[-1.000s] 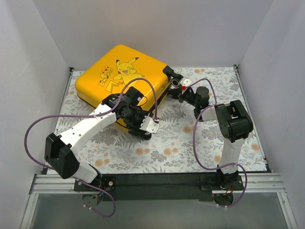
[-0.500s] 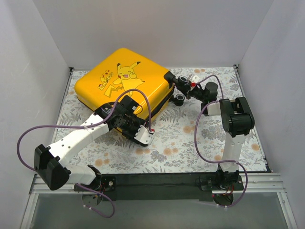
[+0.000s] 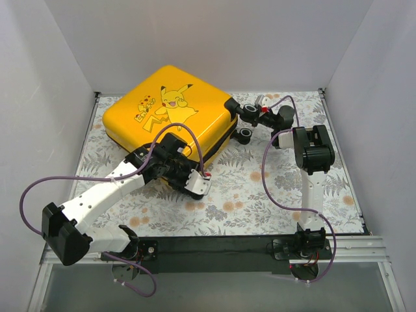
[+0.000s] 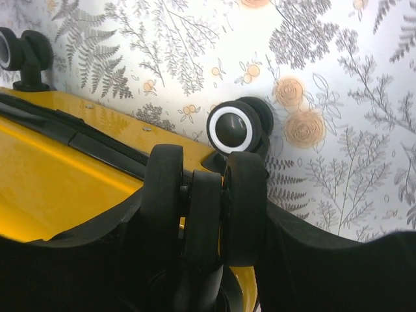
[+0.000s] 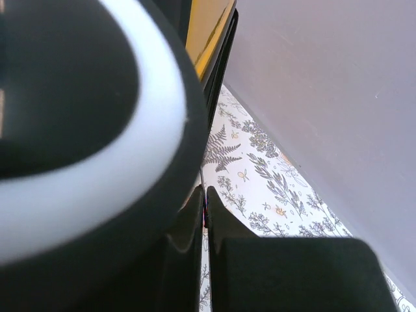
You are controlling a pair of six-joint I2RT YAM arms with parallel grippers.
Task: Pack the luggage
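Note:
The yellow luggage [image 3: 169,114] lies shut on the floral mat, Pikachu lid up. My left gripper [image 3: 194,183] is at its near corner. In the left wrist view its fingers [image 4: 162,195] are shut on a black wheel part [image 4: 205,214] of the luggage [image 4: 58,182], beside a white-ringed wheel [image 4: 234,127]. My right gripper [image 3: 253,116] is at the far right corner by another wheel [image 3: 248,109]. In the right wrist view the gripper [image 5: 204,208] is pressed shut, next to a large blurred wheel [image 5: 78,117] and the luggage edge [image 5: 208,32].
A further wheel [image 3: 245,135] sticks out on the luggage's right side. White walls [image 3: 364,78] close in the mat [image 3: 273,188] on the left, back and right. Purple cables loop from both arms.
The luggage has barely moved. My right gripper has moved back and right along its far corner. My left gripper has barely moved, still on the near corner.

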